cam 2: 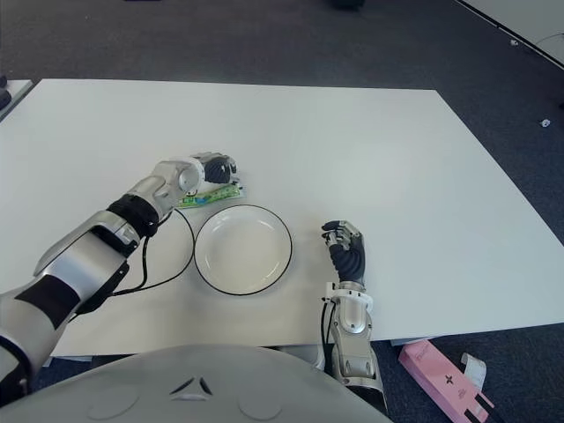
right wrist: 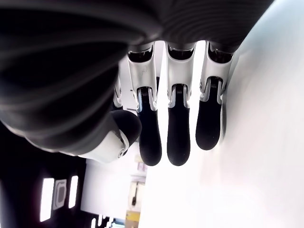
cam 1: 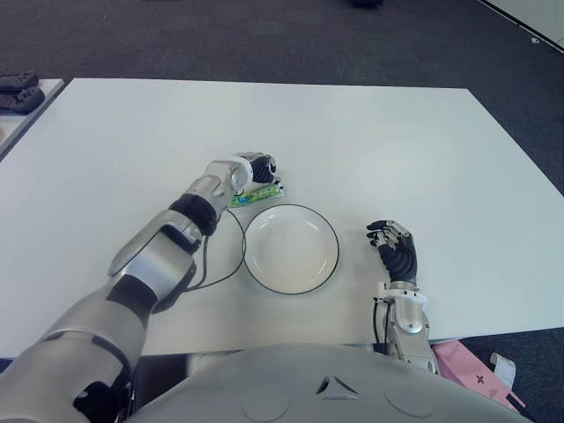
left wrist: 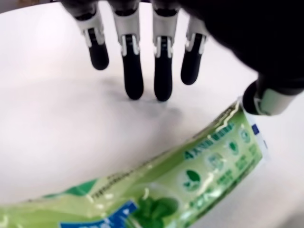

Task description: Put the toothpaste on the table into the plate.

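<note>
Left hand (cam 1: pixel 254 169) is out over the middle of the white rectangular table (cam 1: pixel 397 150), directly above the green-and-white soft toothpaste tube (left wrist: pixel 190 175). The tube lies flat on the tabletop just beyond the far-left rim of the round white plate with a thin dark rim (cam 1: pixel 291 248); tube and plate look close but apart (from the head views I cannot tell if the tube end touches the rim). In the left wrist view the four dark-tipped fingers (left wrist: pixel 133 76) hang extended past the tube, and the thumb tip sits at the tube's far edge. The fingers are not wrapped around the tube, so the hand reads as open and holding nothing. The plate holds nothing.

A thin black cable (cam 1: pixel 220 269) runs from the left forearm across the table, curving by the plate's left side.

Right hand (cam 1: pixel 395 247) shows to the right of the plate, near the table's front edge, palm turned sideways. Its wrist view shows fingers (right wrist: pixel 178 128) against the white surface, nothing between them; partly curled.

Off the table: a pink flat box (cam 2: pixel 441 381) on the dark carpet at lower right, and dark objects (cam 1: pixel 18 91) on a neighbouring surface at the far left (identity unclear).
</note>
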### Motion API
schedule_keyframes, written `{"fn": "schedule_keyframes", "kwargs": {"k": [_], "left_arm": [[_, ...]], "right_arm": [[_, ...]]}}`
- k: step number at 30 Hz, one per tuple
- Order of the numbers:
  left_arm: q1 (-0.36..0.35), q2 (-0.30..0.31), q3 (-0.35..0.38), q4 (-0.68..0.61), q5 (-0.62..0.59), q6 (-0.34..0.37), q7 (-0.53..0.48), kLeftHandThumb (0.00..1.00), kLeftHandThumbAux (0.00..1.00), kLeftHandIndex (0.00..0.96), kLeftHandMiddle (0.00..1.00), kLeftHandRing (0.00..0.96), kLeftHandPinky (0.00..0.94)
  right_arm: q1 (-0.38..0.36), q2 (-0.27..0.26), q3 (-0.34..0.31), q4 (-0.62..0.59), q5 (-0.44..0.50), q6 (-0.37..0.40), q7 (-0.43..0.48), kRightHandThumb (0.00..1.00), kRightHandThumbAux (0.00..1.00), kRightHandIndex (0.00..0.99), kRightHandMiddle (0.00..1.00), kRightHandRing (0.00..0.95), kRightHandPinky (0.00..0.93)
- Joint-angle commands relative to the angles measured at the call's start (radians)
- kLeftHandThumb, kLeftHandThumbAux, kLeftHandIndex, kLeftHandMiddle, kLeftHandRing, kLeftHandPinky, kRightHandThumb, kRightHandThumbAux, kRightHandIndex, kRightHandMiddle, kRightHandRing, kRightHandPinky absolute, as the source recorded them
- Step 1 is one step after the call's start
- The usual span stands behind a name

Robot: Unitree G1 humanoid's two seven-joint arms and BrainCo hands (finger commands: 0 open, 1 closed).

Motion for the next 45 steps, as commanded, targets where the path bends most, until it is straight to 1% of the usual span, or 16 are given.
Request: {"fn": "schedule_keyframes", "kwargs": {"k": [1, 5, 7, 8, 10, 13, 15, 20, 27, 30, 32, 38, 41, 45], "left_arm": [[0.166, 0.048, -0.043, 0.043, 0.041, 0.039, 0.043, 0.424, 0.332, 0.259, 0.127, 0.088, 0.138], [0.198, 0.067, -0.043, 0.010, 0.049, 0.035, 0.100, 0.439, 0.318, 0.258, 0.127, 0.071, 0.129], [0.221, 0.090, -0.039, -0.034, 0.054, 0.032, 0.119, 0.444, 0.309, 0.250, 0.125, 0.064, 0.127], [0.227, 0.096, -0.038, -0.047, 0.055, 0.033, 0.122, 0.446, 0.306, 0.247, 0.124, 0.062, 0.127], [0.251, 0.131, -0.029, -0.124, 0.056, 0.041, 0.106, 0.453, 0.301, 0.232, 0.120, 0.055, 0.126], [0.278, 0.195, 0.000, -0.279, 0.052, 0.065, 0.044, 0.464, 0.301, 0.205, 0.114, 0.049, 0.129], [0.278, 0.222, 0.022, -0.334, 0.040, 0.073, 0.007, 0.464, 0.303, 0.187, 0.109, 0.049, 0.131], [0.258, 0.261, 0.078, -0.369, -0.019, 0.063, -0.086, 0.422, 0.330, 0.126, 0.085, 0.053, 0.122], [0.254, 0.320, 0.137, -0.443, -0.073, 0.056, -0.191, 0.334, 0.378, 0.099, 0.070, 0.065, 0.134], [0.256, 0.358, 0.171, -0.508, -0.098, 0.073, -0.247, 0.310, 0.393, 0.097, 0.071, 0.082, 0.166], [0.253, 0.372, 0.188, -0.541, -0.110, 0.086, -0.274, 0.290, 0.410, 0.101, 0.086, 0.110, 0.205], [0.238, 0.398, 0.206, -0.593, -0.124, 0.101, -0.341, 0.255, 0.428, 0.123, 0.130, 0.166, 0.267], [0.234, 0.421, 0.213, -0.611, -0.132, 0.088, -0.374, 0.248, 0.431, 0.136, 0.144, 0.185, 0.279], [0.237, 0.431, 0.218, -0.620, -0.137, 0.082, -0.387, 0.260, 0.435, 0.143, 0.149, 0.192, 0.271]], "right_arm": [[0.007, -0.004, -0.008, 0.001, 0.007, -0.004, 0.011, 0.715, 0.729, 0.427, 0.469, 0.474, 0.470], [0.008, -0.004, -0.011, 0.001, 0.009, -0.006, 0.016, 0.715, 0.729, 0.427, 0.472, 0.472, 0.473], [0.008, -0.004, -0.012, 0.000, 0.008, -0.006, 0.018, 0.715, 0.729, 0.427, 0.473, 0.472, 0.475], [0.008, -0.004, -0.013, 0.000, 0.007, -0.005, 0.019, 0.715, 0.729, 0.427, 0.474, 0.473, 0.476], [0.009, -0.005, -0.012, -0.001, 0.003, -0.004, 0.020, 0.715, 0.729, 0.427, 0.475, 0.474, 0.478], [0.010, -0.006, -0.011, -0.003, -0.003, -0.001, 0.021, 0.715, 0.730, 0.426, 0.474, 0.475, 0.481], [0.010, -0.008, -0.009, -0.005, -0.004, 0.002, 0.025, 0.714, 0.730, 0.426, 0.473, 0.475, 0.480], [0.007, -0.008, -0.009, -0.003, -0.002, 0.008, 0.028, 0.714, 0.730, 0.426, 0.466, 0.475, 0.473], [0.003, -0.004, -0.008, 0.000, -0.007, 0.007, 0.023, 0.713, 0.729, 0.426, 0.462, 0.474, 0.467], [0.001, -0.003, -0.008, 0.003, -0.007, 0.000, 0.022, 0.712, 0.729, 0.426, 0.461, 0.471, 0.458], [-0.001, -0.002, -0.007, 0.006, -0.008, -0.001, 0.020, 0.713, 0.729, 0.426, 0.462, 0.470, 0.460], [-0.003, -0.003, -0.005, 0.006, -0.014, 0.006, 0.017, 0.713, 0.729, 0.427, 0.463, 0.468, 0.459], [-0.005, -0.003, -0.004, 0.010, -0.015, 0.000, 0.019, 0.713, 0.729, 0.426, 0.463, 0.470, 0.467], [-0.005, -0.004, -0.003, 0.011, -0.016, -0.002, 0.019, 0.713, 0.729, 0.426, 0.463, 0.470, 0.466]]}}
